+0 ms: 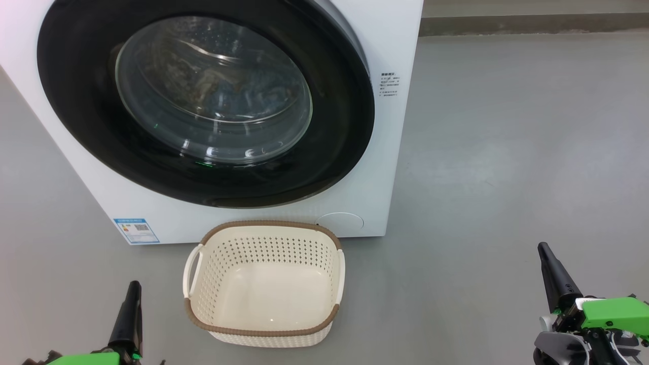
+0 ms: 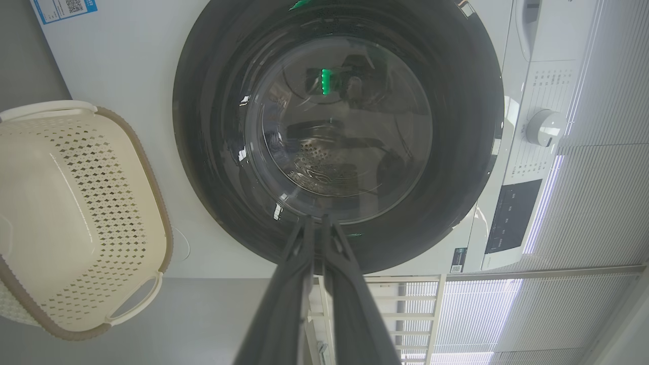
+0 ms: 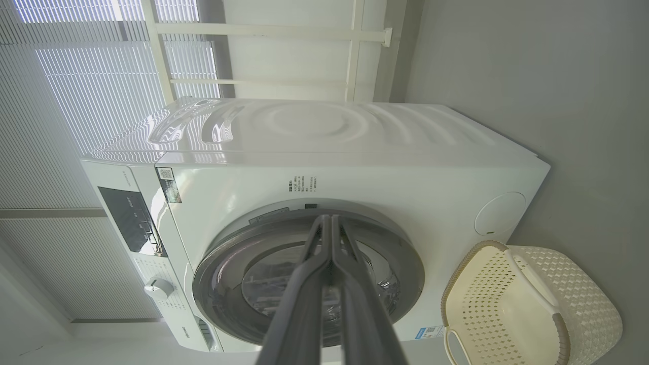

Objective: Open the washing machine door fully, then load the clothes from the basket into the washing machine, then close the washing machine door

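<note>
Glossy black washing machine door [image 1: 203, 101], shut.

Smooth grey floor [image 1: 507, 152] spreads wide here, with a darker strip [image 1: 532, 23] running along its far edge. Further back, pale slatted blinds [image 3: 71, 101] glow with daylight, just beside a white barred frame [image 3: 274, 33].

Left gripper [image 1: 134, 290]: long black tapered fingers, rounded tip, slight gloss; bright green housing [image 1: 86, 359] at base. Right gripper [image 1: 545, 252]: same black taper, small round marks near root, possibly screws; green block [image 1: 613, 310] with white edge, pale grey shell [image 1: 557, 347] beneath, dark cabling beside it. Wrist views: fingers [image 2: 284, 314] matte dark grey, slim, widening toward base; same on right fingers [image 3: 299, 314].
</note>
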